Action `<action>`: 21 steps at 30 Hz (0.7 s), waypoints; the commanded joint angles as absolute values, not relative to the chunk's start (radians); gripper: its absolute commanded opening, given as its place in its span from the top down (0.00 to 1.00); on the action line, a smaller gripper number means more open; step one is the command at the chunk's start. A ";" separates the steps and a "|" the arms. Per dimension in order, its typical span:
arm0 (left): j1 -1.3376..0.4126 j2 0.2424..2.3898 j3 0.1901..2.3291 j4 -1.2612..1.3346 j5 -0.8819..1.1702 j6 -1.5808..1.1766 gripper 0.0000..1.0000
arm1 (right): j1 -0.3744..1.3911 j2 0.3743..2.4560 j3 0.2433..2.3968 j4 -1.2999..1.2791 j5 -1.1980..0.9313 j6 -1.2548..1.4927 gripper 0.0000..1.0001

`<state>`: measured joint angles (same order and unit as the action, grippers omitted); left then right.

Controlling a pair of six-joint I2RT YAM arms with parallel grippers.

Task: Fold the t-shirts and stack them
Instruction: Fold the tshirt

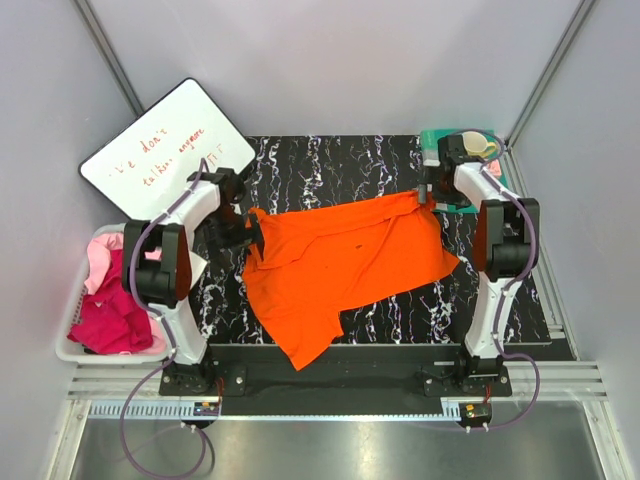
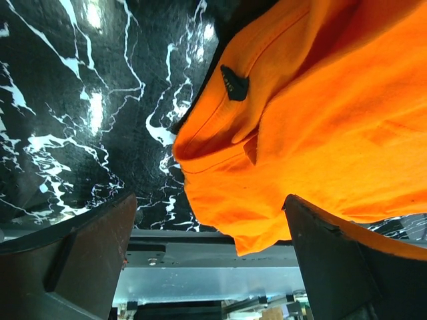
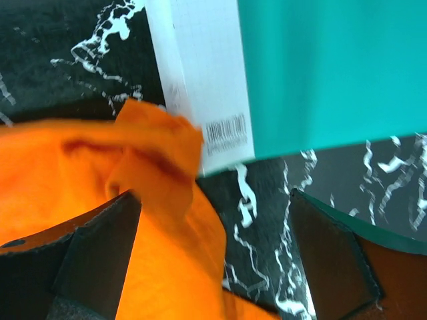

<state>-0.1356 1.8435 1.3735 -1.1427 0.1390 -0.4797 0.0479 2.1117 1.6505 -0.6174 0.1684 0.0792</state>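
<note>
A bright orange t-shirt (image 1: pixel 345 260) lies spread and rumpled on the black marbled table, one corner hanging over the near edge. My left gripper (image 1: pixel 252 236) is open at the shirt's left edge; in the left wrist view the orange cloth (image 2: pixel 313 127) lies between and beyond the wide-apart fingers (image 2: pixel 73 260). My right gripper (image 1: pixel 430 192) is open at the shirt's far right corner; the right wrist view shows orange cloth (image 3: pixel 147 220) by the left finger (image 3: pixel 87 260). Magenta and pale pink t-shirts (image 1: pixel 110 305) lie crumpled in a white basket.
The white basket (image 1: pixel 68 350) stands left of the table. A whiteboard (image 1: pixel 165 160) with red writing leans at the back left. A teal-green mat (image 1: pixel 445 150) with a white edge lies at the back right, also in the right wrist view (image 3: pixel 333 67).
</note>
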 commanded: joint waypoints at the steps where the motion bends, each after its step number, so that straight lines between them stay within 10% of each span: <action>1: -0.133 1.803 1.440 -1.127 0.106 -0.474 0.01 | 0.049 1.954 1.641 -0.586 0.175 0.097 0.00; 21: -0.130 2.061 1.701 -1.002 0.121 -0.466 0.21 | 0.049 1.944 1.746 -0.604 -0.035 0.164 0.00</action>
<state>-0.1352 2.0083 1.6390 -1.0267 0.1081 -0.4656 0.0475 1.9392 1.7000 -0.5999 -0.0017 0.1543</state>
